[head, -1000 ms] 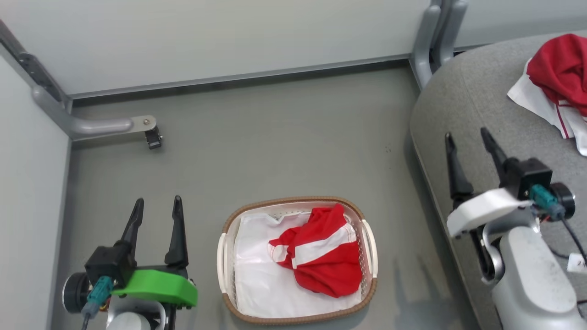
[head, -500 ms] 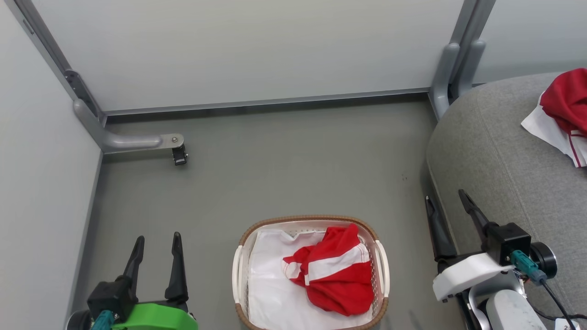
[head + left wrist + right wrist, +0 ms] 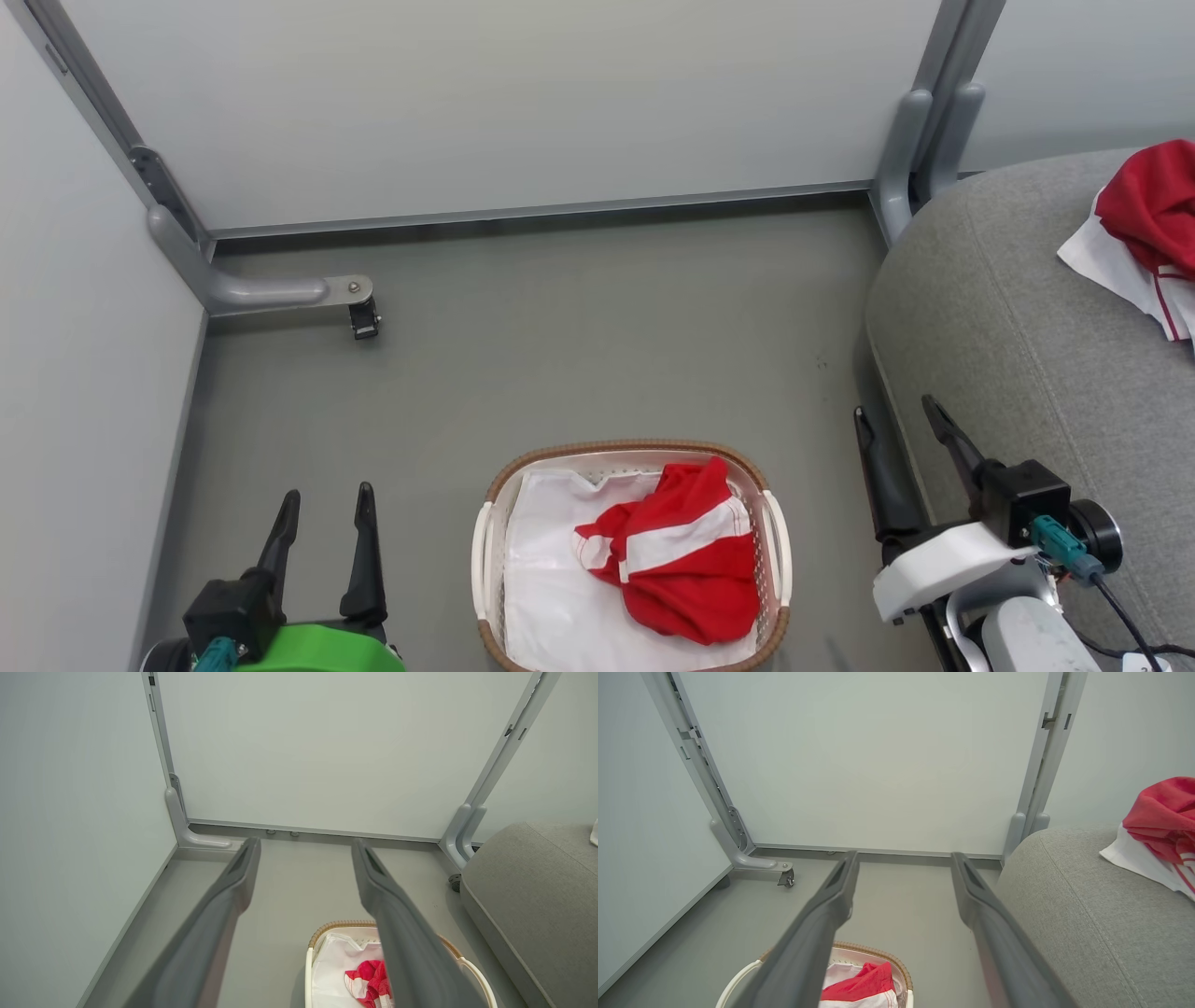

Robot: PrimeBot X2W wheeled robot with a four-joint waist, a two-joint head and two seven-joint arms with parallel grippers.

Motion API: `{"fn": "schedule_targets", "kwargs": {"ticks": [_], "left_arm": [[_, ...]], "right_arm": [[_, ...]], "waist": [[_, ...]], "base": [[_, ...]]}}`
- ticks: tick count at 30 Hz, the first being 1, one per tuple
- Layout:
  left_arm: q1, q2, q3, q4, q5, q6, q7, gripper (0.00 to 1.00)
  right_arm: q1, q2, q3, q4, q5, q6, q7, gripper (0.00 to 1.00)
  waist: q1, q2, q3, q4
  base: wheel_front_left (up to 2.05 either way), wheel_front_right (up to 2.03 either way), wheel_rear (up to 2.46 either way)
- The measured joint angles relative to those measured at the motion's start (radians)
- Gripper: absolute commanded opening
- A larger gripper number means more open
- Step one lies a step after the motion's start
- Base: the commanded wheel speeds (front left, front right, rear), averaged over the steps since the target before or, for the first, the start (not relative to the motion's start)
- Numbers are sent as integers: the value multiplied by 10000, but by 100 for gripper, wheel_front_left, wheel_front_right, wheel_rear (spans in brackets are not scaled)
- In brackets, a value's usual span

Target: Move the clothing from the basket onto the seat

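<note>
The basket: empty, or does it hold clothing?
Not empty. One crumpled red garment lies inside the basket on a white liner sheet.

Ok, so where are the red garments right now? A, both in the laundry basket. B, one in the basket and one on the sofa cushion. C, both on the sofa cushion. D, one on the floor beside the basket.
B: one red garment lies inside the laundry basket, and a second red garment rests on the grey sofa cushion.
</note>
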Motion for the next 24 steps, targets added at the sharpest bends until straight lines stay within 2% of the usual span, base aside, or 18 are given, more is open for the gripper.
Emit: {"fn": "schedule_targets", "kwargs": {"ticks": [16,24], "left_arm": [[-11,-92,123,67,132,-132,0,100],[-477,-96,-121,59,472,-222,0,100]], "right_arm": [[-7,-2,-2,-4,-2,0,2,100],[-382,0,-194,-364,-81,0,0,100]], "waist": [[0,0,185,12],[0,0,708,-50]], "base": [[0,0,0],[0,0,0]]}}
